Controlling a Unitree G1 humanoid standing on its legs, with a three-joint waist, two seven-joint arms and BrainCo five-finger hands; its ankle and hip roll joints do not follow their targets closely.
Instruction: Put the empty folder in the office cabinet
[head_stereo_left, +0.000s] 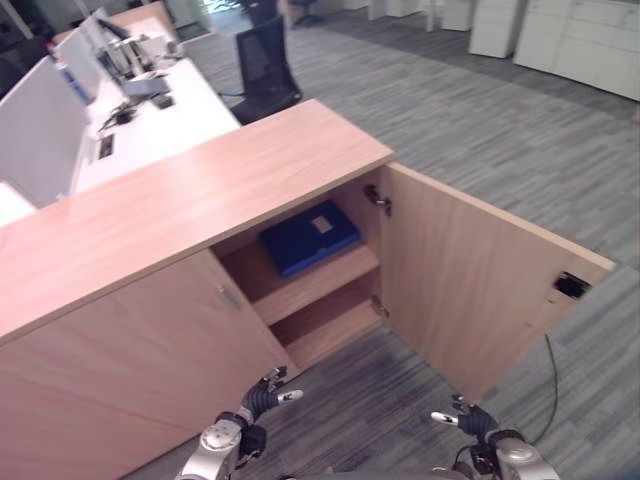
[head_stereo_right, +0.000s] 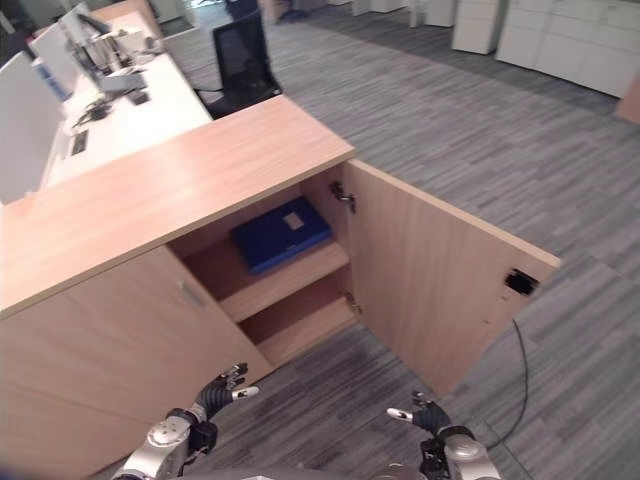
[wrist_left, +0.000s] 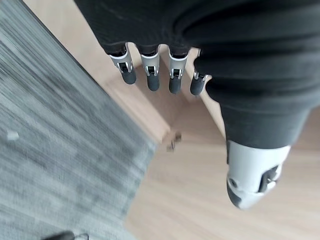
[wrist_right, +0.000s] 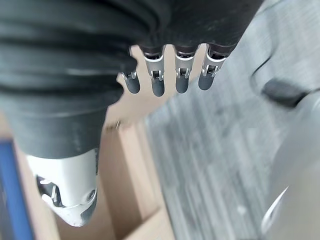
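Two hands: both low at the bottom edge of the head views, over the grey carpet (head_stereo_left: 520, 130), well apart from the cabinet's shelves.
Left hand (head_stereo_left: 262, 398): lower left of centre, just in front of the shut left door (head_stereo_left: 140, 350); fingers (wrist_left: 150, 75) relaxed and fairly straight in its wrist view, thumb apart, holding nothing.
Right hand (head_stereo_left: 470, 418): lower right, near the bottom edge of the open door; fingers (wrist_right: 157, 80) loosely extended in its wrist view, holding nothing.
Folder (head_stereo_left: 308, 236): dark blue, with a pale label on its cover, lying flat on the upper shelf (head_stereo_left: 310, 285) inside the open compartment, at centre frame.
Cabinet (head_stereo_left: 180, 200): low, light wood, running from the left edge to centre; its flat top is bare.
Open door (head_stereo_left: 470, 280): right-hand door swung out toward the lower right, with a small dark fitting near its far upper corner.
Lower shelf (head_stereo_left: 330, 330): under the folder's shelf, nothing seen on it.
Desk (head_stereo_left: 160, 120): white, upper left behind the cabinet, with white divider panels and small items on it.
Chair (head_stereo_left: 265, 65): black office chair at upper centre, beside the desk's end.
Background cabinets (head_stereo_left: 560, 40): pale units along the upper right.
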